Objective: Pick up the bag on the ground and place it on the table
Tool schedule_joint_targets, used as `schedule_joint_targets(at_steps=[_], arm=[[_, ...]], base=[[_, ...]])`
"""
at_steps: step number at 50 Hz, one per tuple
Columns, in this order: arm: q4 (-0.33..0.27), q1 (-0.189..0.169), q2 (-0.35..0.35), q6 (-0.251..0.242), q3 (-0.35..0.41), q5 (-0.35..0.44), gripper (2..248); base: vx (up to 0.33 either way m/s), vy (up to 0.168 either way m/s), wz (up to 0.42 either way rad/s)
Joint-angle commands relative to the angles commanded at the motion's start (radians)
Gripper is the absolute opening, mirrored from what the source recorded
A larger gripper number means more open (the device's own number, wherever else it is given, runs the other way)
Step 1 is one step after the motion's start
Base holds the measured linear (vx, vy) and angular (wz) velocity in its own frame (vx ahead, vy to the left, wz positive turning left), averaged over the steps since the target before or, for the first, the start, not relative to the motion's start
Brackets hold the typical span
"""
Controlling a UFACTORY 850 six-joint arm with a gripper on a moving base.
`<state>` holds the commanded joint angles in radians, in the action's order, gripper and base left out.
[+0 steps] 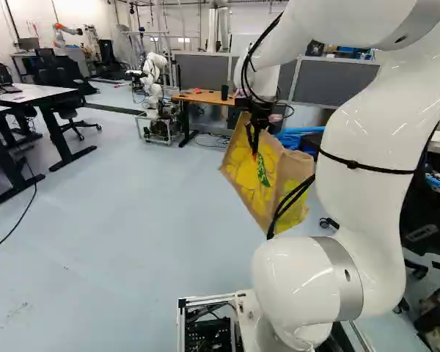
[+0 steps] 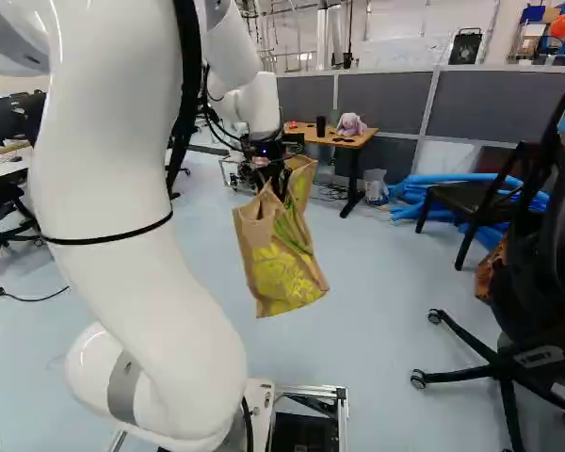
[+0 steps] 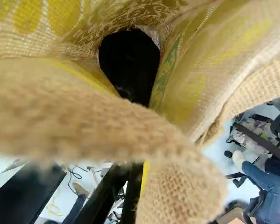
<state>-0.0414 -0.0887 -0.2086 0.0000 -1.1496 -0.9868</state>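
Hand pinching tan bag aloft; yellow print, green mark on side.

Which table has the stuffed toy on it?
The brown-topped table by the grey partitions; the near tables at the left base view's left have white tops.
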Motion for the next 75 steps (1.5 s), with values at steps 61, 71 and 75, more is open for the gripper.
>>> schedule_joint_targets(at_steps=[61, 71, 75], arm=[[0.000, 0.049, 0.020, 0.000, -0.202, -0.181, 22], [0.000, 0.056, 0.018, 0.000, -0.241, -0.210, 22], [0.000, 0.058, 0.017, 0.000, -0.257, -0.222, 22]], base=[[0.000, 0.000, 0.000], [0.000, 0.000, 0.000], [0.000, 0.000, 0.000]])
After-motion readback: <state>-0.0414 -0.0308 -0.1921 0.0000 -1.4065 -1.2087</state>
